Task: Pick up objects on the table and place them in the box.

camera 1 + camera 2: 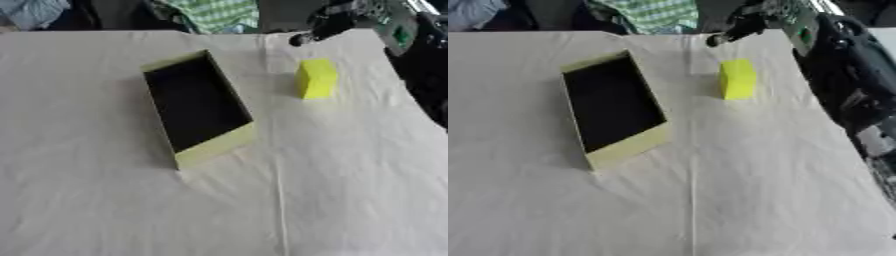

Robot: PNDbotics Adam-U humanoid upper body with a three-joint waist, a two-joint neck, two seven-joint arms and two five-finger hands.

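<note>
An open box (pixel 215 146) with pale yellow walls and a dark inside stands left of the table's middle, turned askew; nothing shows inside it. A bright yellow block (pixel 316 78) stands upright on the white cloth to the right of the box, apart from it. My right arm (pixel 846 80) comes in from the upper right corner, and its dark hand (pixel 741 25) hangs over the table's far edge, beyond the block and not touching it. The hand is blurred. My left hand shows in neither view.
A white, creased cloth (pixel 332 190) covers the whole table. The table's right edge is out of view. Folded cloth in green check (pixel 214 14) and other dark items lie beyond the far edge.
</note>
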